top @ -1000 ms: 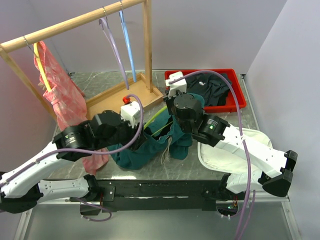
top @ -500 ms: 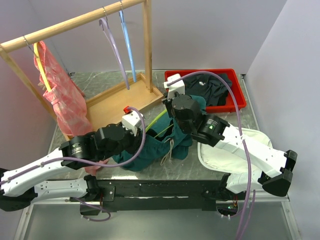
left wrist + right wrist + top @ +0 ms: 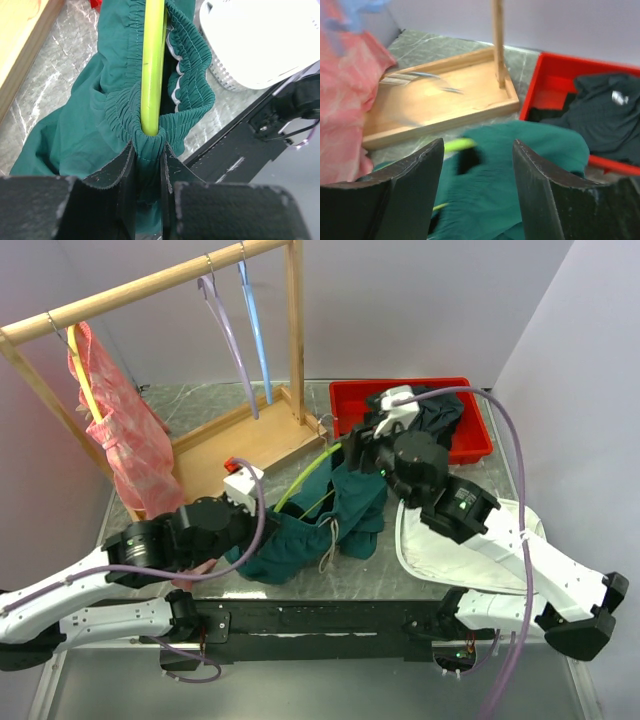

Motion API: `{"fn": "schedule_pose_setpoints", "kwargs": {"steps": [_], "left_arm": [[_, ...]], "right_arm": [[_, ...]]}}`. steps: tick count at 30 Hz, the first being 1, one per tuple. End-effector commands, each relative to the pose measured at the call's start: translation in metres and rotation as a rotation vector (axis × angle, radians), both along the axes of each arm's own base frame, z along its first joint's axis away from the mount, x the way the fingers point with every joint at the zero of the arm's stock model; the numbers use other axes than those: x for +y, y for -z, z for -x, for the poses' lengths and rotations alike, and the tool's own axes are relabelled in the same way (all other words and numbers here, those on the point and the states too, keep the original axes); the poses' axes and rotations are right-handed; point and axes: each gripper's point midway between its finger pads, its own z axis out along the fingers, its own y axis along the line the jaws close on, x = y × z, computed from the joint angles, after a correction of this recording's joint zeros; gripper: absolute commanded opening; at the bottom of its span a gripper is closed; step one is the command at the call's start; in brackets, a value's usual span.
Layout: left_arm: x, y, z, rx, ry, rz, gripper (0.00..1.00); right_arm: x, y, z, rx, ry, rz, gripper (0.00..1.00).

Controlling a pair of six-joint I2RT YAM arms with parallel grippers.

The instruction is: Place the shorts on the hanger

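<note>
The dark teal shorts (image 3: 335, 515) lie bunched on the table in front of the arms. The lime-green hanger (image 3: 305, 472) runs through them, and its arm (image 3: 152, 65) passes inside the elastic waistband. My left gripper (image 3: 267, 527) is shut on the gathered waistband of the shorts (image 3: 100, 115), just below the hanger's end; its tips (image 3: 148, 152) pinch the fabric. My right gripper (image 3: 352, 452) hovers open above the shorts (image 3: 520, 165), its tips (image 3: 477, 170) apart and holding nothing. A blurred piece of hanger (image 3: 457, 145) shows below.
A wooden rack (image 3: 150, 285) carries lilac (image 3: 225, 330), light-blue (image 3: 255, 330) and yellow (image 3: 80, 370) hangers plus a pink-red garment (image 3: 130, 450). A red bin (image 3: 480, 445) with a black garment (image 3: 430, 415) is behind the right arm. A white basket (image 3: 470, 540) sits at the right.
My left gripper has shut on the waistband. My right gripper has let go of the shorts and opened.
</note>
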Motion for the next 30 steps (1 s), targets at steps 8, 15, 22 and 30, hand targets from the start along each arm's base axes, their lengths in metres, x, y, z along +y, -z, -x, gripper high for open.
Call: {"fn": "schedule_pose_setpoints", "kwargs": {"steps": [8,15,22,30], "left_arm": [[0.012,-0.041,0.004,-0.004,-0.050,0.178,0.01],[0.016,-0.042,0.007,0.007,-0.050,0.168,0.01],[0.020,-0.045,0.007,0.005,-0.057,0.165,0.01],[0.020,-0.045,0.008,0.005,-0.052,0.158,0.01]], "right_arm": [[0.015,0.021,-0.004,0.097,-0.141,-0.152,0.65],[0.012,0.029,-0.003,0.109,-0.123,-0.178,0.60],[0.021,0.051,-0.006,0.157,-0.136,-0.149,0.54],[0.019,0.052,-0.020,0.157,-0.074,-0.114,0.41]]}}
